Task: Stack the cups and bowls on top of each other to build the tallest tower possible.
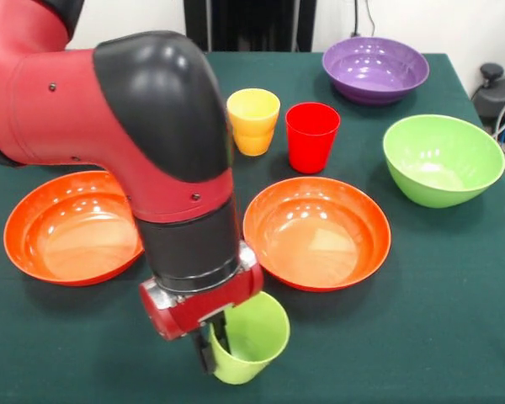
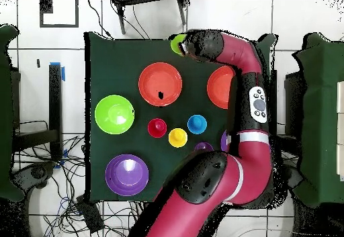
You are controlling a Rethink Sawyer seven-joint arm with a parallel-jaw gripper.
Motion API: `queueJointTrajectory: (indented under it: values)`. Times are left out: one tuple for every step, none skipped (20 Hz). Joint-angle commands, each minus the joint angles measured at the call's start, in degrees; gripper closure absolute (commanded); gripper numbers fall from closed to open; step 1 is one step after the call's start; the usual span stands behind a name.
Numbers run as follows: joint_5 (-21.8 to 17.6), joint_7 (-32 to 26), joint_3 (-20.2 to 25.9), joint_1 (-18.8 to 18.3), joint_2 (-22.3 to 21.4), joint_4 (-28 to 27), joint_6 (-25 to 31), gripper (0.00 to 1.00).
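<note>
My gripper (image 1: 215,347) is shut on the wall of a light green cup (image 1: 251,337), one finger inside the rim and one outside. The cup tilts slightly, low over the cloth near the table's front edge. Overhead, the light green cup (image 2: 177,43) and the gripper (image 2: 183,45) sit at the table's far edge. Two orange bowls (image 1: 74,227) (image 1: 316,231) lie just behind the cup. A yellow cup (image 1: 253,120) and a red cup (image 1: 311,135) stand upright side by side. A light green bowl (image 1: 443,158) and a purple bowl (image 1: 375,69) lie at the right.
Overhead, a blue cup (image 2: 197,124) stands near the yellow cup (image 2: 177,137), and a purple cup (image 2: 203,147) peeks out beside the arm. A second purple bowl (image 2: 224,140) is mostly hidden under the arm. The arm covers part of one orange bowl (image 2: 219,86).
</note>
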Motion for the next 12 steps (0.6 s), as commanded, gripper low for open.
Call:
queueJointTrajectory:
  values:
    - [-1.7,-17.0,1.6,-2.5,0.6,8.6,4.8,1.0]
    - [-1.4,-16.6,1.4,-3.0,0.4,9.3,5.1,1.0]
    - [-1.3,-16.3,1.3,-3.3,0.3,9.7,5.4,1.0]
    - [-1.2,-16.0,1.2,-3.5,0.3,9.9,5.7,1.0]
    - [-1.2,-16.1,1.1,-3.7,0.3,10.1,5.8,1.0]
    - [-1.1,-16.2,1.2,-3.8,0.4,10.0,6.0,1.0]
    - [-1.1,-16.2,1.2,-3.9,0.6,9.9,6.3,1.0]
    - [-1.0,-16.2,1.1,-4.1,0.7,10.0,6.4,1.0]
    - [-0.9,-16.0,1.2,-3.9,1.0,9.3,7.2,1.0]
    - [-0.8,-15.9,1.4,-3.7,1.3,8.6,7.9,1.0]
    - [-0.6,-15.8,1.5,-3.6,1.4,8.3,8.4,1.0]
    - [-0.6,-15.8,1.5,-3.5,1.6,8.2,8.6,1.0]
